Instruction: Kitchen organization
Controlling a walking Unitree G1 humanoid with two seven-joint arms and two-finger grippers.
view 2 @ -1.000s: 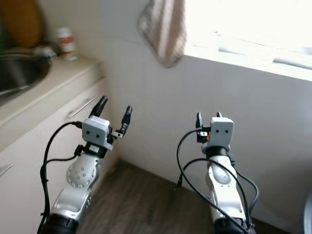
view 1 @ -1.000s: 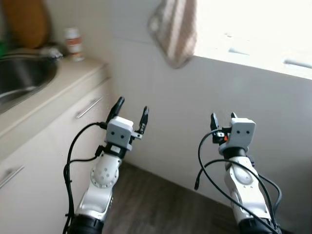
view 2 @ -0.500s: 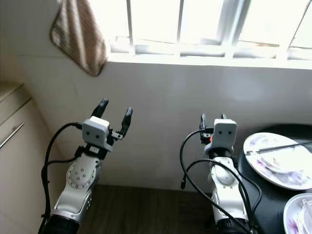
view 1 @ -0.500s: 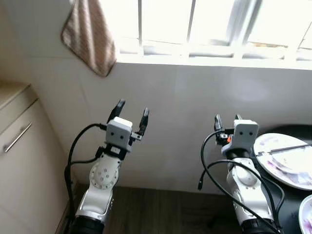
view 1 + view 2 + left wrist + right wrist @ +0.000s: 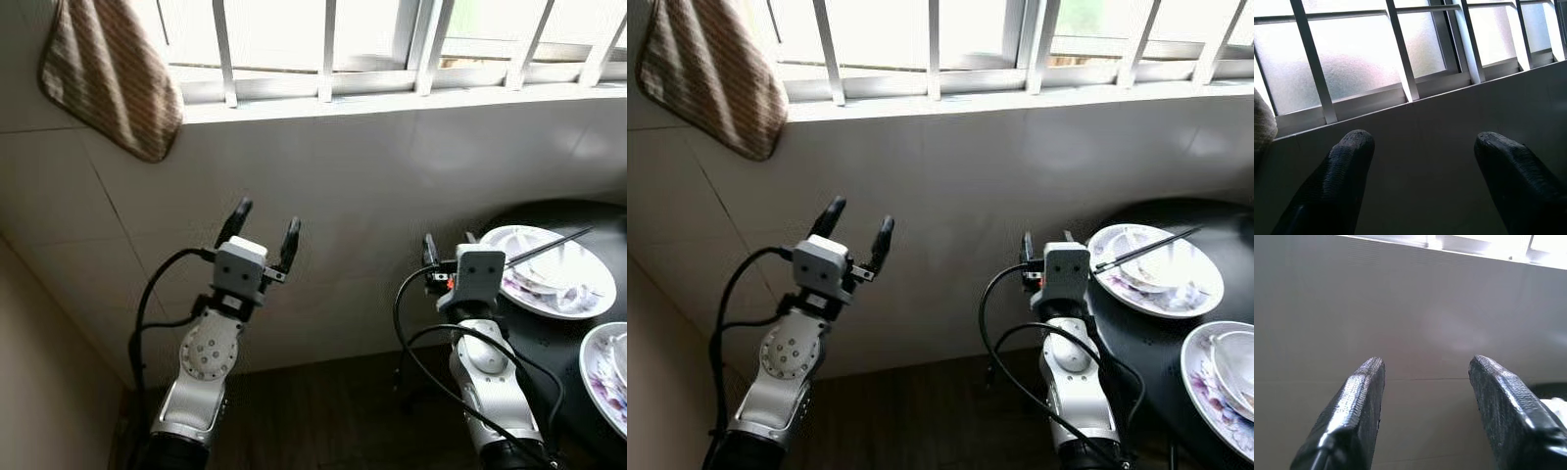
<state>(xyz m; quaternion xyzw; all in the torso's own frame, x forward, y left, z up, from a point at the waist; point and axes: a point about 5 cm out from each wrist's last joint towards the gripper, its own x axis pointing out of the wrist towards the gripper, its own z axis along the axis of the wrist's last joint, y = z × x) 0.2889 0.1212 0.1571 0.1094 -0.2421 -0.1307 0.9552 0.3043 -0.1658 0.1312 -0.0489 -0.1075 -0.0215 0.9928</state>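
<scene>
Both grippers, left [image 5: 265, 221] and right [image 5: 448, 244], are raised before the tiled wall [image 5: 372, 186], fingers spread and empty, likely ready for a grasp; the plate [image 5: 554, 284] with chopsticks [image 5: 549, 247] waits at the table's [image 5: 534, 338] far edge, beside the right gripper

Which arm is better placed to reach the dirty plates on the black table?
Probably the right. The right gripper is open, holds nothing, and is just beside the plate with chopsticks on the black table. The left gripper, also open, faces the tiled wall, further from the dishes.
</scene>
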